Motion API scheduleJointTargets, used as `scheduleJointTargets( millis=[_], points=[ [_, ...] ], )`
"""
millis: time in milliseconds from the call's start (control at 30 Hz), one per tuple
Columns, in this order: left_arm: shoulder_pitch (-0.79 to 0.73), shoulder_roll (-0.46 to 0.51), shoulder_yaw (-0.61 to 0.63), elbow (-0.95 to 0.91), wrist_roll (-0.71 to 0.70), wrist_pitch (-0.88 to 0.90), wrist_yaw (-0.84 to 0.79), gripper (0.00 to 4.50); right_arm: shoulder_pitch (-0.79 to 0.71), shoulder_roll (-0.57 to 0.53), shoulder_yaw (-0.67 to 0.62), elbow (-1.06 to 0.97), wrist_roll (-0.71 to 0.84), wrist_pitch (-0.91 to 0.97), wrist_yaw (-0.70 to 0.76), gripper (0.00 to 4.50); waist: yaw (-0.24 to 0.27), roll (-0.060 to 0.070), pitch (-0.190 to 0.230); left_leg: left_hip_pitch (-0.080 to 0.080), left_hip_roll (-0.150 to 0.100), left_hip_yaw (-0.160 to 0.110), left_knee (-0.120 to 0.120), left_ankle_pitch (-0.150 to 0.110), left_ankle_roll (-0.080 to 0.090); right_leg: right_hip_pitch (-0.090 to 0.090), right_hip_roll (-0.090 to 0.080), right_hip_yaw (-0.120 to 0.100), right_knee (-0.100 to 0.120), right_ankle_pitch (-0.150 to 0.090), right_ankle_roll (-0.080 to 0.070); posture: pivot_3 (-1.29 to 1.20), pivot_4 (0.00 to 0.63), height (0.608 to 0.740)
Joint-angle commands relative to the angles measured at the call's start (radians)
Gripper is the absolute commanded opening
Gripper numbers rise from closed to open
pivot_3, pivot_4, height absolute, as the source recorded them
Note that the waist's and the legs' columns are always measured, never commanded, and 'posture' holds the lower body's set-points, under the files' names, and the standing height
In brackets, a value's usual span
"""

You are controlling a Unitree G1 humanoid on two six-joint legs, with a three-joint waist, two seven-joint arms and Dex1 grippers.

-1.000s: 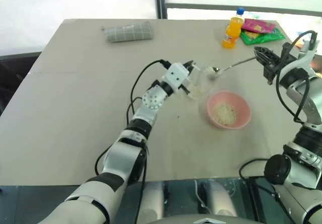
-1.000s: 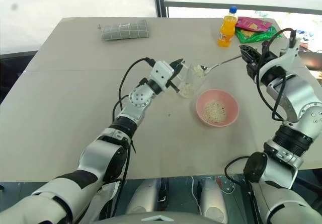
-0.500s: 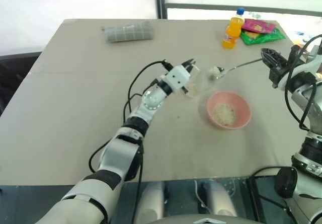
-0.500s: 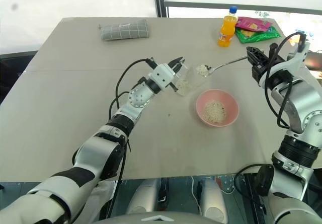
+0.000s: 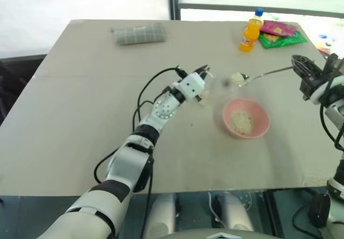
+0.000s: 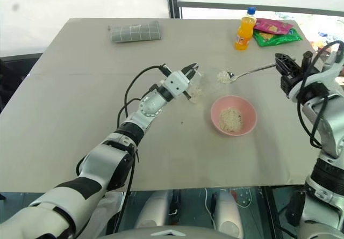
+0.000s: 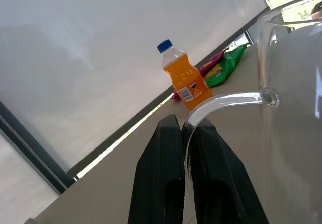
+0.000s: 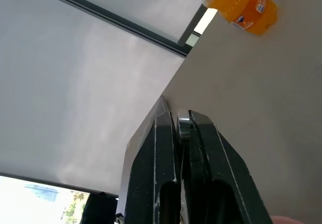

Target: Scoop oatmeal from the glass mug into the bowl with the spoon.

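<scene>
My left gripper is shut on the handle of the glass mug, which it holds tilted near the table's middle. Some oatmeal lies inside the mug. My right gripper is shut on the end of the spoon; the thin handle shows between its fingers. The spoon's small bowl carries a heap of oatmeal and hovers just right of the mug, behind the pink bowl. More oatmeal lies in that bowl.
An orange drink bottle stands at the back right, with green and pink snack packets beside it. A grey checked cloth lies at the back left. The table's front edge runs close to me.
The spoon has come out of the mug with oatmeal on it and moved right, away from the mug. My right arm drew back to the right. The left hand held its place.
</scene>
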Motion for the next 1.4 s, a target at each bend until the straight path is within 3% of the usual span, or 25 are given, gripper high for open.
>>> scheduleJointTargets(
  millis=[33, 300, 567, 700, 833, 1000, 1133, 1300, 1400],
  points=[
    [-0.036, -0.015, 0.043, 0.003, -0.065, 0.012, -0.008, 0.06, 0.039, -0.018, -0.034, -0.083, 0.039, -0.016, 0.019, 0.0, 0.0, 0.0, 0.0, 0.0, 0.0, 0.0, 0.0, 0.0, 0.0, 0.0, 0.0, 0.0, 0.0, 0.0, 0.0, 0.0, 0.15, 0.718],
    [-0.036, -0.031, 0.134, 0.008, -0.195, 0.112, -0.083, 0.06, 0.142, -0.135, 0.025, -0.094, 0.021, 0.015, 0.066, 0.0, -0.001, 0.0, 0.0, 0.0, 0.0, 0.0, 0.001, 0.0, 0.0, 0.0, 0.0, 0.0, 0.0, 0.0, 0.0, 0.0, 0.15, 0.718],
    [0.006, -0.026, 0.17, -0.05, -0.253, 0.155, -0.128, 0.06, 0.093, -0.307, 0.146, -0.112, -0.205, 0.091, 0.232, 0.0, 0.0, 0.0, 0.0, 0.0, 0.0, 0.0, 0.001, 0.0, 0.0, 0.001, 0.0, 0.001, 0.0, 0.0, 0.0, 0.0, 0.15, 0.718],
    [0.02, -0.022, 0.173, -0.101, -0.263, 0.193, -0.148, 0.06, 0.016, -0.399, 0.236, -0.171, -0.37, 0.137, 0.345, 0.0, -0.001, 0.0, 0.0, 0.0, 0.0, 0.0, 0.002, 0.0, 0.0, 0.0, 0.0, 0.001, 0.001, 0.0, 0.0, 0.0, 0.15, 0.718],
    [0.04, -0.023, 0.18, -0.159, -0.286, 0.246, -0.157, 0.06, -0.04, -0.524, 0.361, -0.263, -0.639, 0.149, 0.547, 0.0, 0.001, -0.001, 0.0, 0.0, 0.0, -0.001, 0.002, 0.0, 0.0, 0.001, 0.0, 0.0, 0.0, 0.0, 0.0, 0.0, 0.15, 0.718],
    [0.068, -0.018, 0.191, -0.214, -0.303, 0.294, -0.166, 0.06, -0.077, -0.59, 0.452, -0.313, -0.851, 0.129, 0.739, 0.0, 0.001, -0.002, 0.001, -0.001, 0.0, -0.003, 0.004, 0.0, 0.0, 0.001, 0.0, 0.0, 0.0, 0.0, 0.0, 0.0, 0.15, 0.718],
    [0.101, -0.016, 0.191, -0.253, -0.313, 0.316, -0.172, 0.06, -0.074, -0.552, 0.431, -0.282, -0.892, 0.137, 0.785, 0.0, 0.0, -0.002, 0.001, -0.001, 0.0, -0.003, 0.005, 0.0, 0.0, 0.001, 0.0, 0.0, 0.0, 0.0, 0.001, 0.0, 0.15, 0.718],
    [0.15, -0.02, 0.188, -0.313, -0.317, 0.332, -0.177, 0.06, -0.145, -0.409, 0.276, -0.121, -0.767, 0.164, 0.674, 0.0, 0.001, -0.003, 0.001, 0.0, 0.0, -0.003, 0.008, 0.0, 0.0, 0.004, 0.0, -0.001, 0.001, 0.001, 0.001, 0.0, 0.15, 0.718],
    [0.181, -0.022, 0.187, -0.344, -0.317, 0.342, -0.175, 0.06, -0.274, -0.284, 0.249, -0.053, -0.652, 0.155, 0.571, 0.0, -0.003, -0.003, 0.001, 0.0, 0.0, -0.003, 0.01, 0.0, 0.0, 0.004, 0.0, -0.001, 0.001, 0.001, 0.002, 0.0, 0.15, 0.718]
  ],
)
